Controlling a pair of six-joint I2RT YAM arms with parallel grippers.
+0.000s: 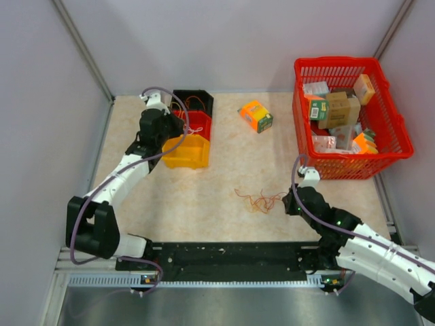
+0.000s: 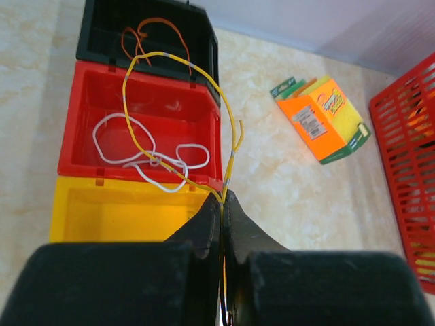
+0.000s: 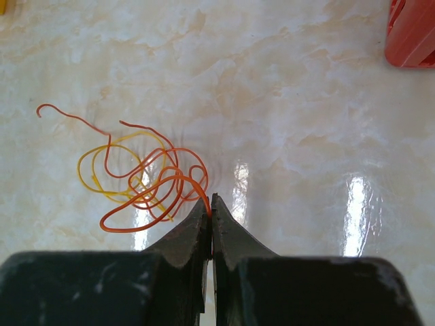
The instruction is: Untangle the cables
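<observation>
A small tangle of orange and yellow cables (image 1: pixel 260 200) (image 3: pixel 143 178) lies on the table near the middle. My right gripper (image 1: pixel 290 202) (image 3: pixel 211 204) is shut on an orange cable at the tangle's right side. My left gripper (image 1: pixel 170 134) (image 2: pixel 223 200) is shut on a yellow cable (image 2: pixel 178 115) that loops up over the red bin (image 2: pixel 204 115). A white cable (image 2: pixel 146 156) lies inside the red bin. An orange cable (image 2: pixel 153 34) lies in the black bin (image 2: pixel 95 34).
Three bins stand in a row at the back left: black, red and yellow (image 1: pixel 185 153) (image 2: pixel 75 210). An orange box (image 1: pixel 255 115) (image 2: pixel 321 117) lies at the back centre. A red basket (image 1: pixel 397 136) full of boxes fills the right.
</observation>
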